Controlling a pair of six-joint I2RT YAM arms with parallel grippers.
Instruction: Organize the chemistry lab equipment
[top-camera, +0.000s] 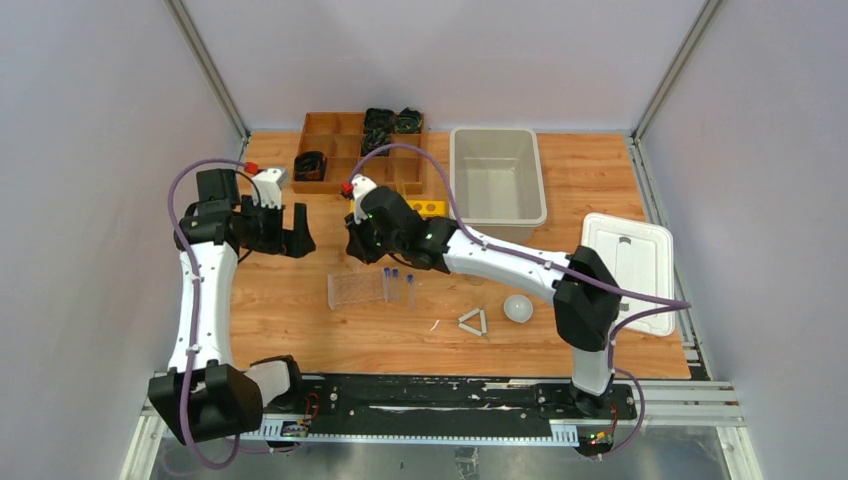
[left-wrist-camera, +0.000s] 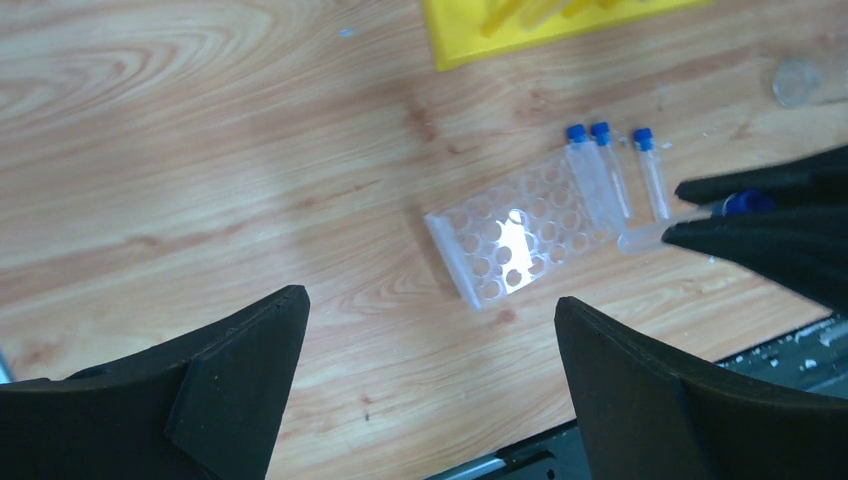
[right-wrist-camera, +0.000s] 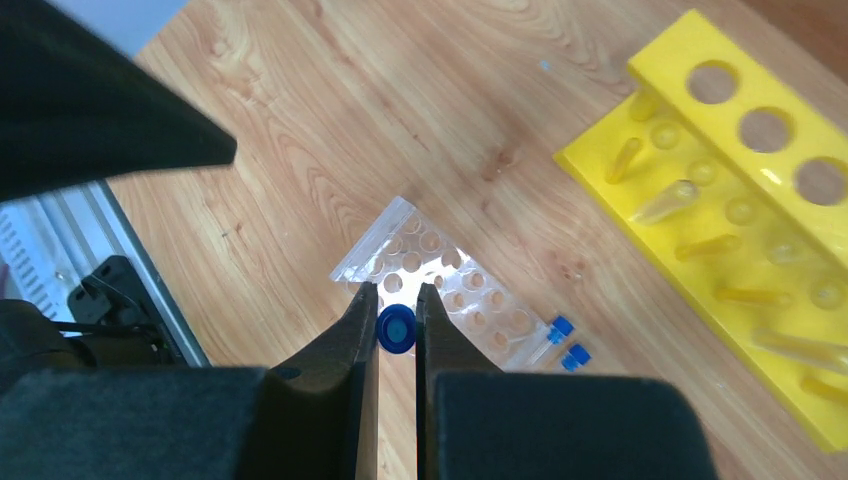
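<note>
Nearest my bases, the white triangle (top-camera: 473, 322) and the white round dish (top-camera: 517, 308) lie near each other on the wooden table (top-camera: 300, 330). Past them the clear tube rack (left-wrist-camera: 520, 235) lies flat, with three blue-capped tubes (left-wrist-camera: 603, 170) lying at its end. My right gripper (right-wrist-camera: 396, 292) is pinched nearly closed on a fourth blue-capped tube (right-wrist-camera: 397, 329), above that rack. My left gripper (left-wrist-camera: 430, 305) hangs with jaws wide apart, holding nothing. Farther back sit the yellow test-tube rack (right-wrist-camera: 720, 150), the grey bin (top-camera: 497, 180) and the wooden divided tray (top-camera: 340, 150).
</note>
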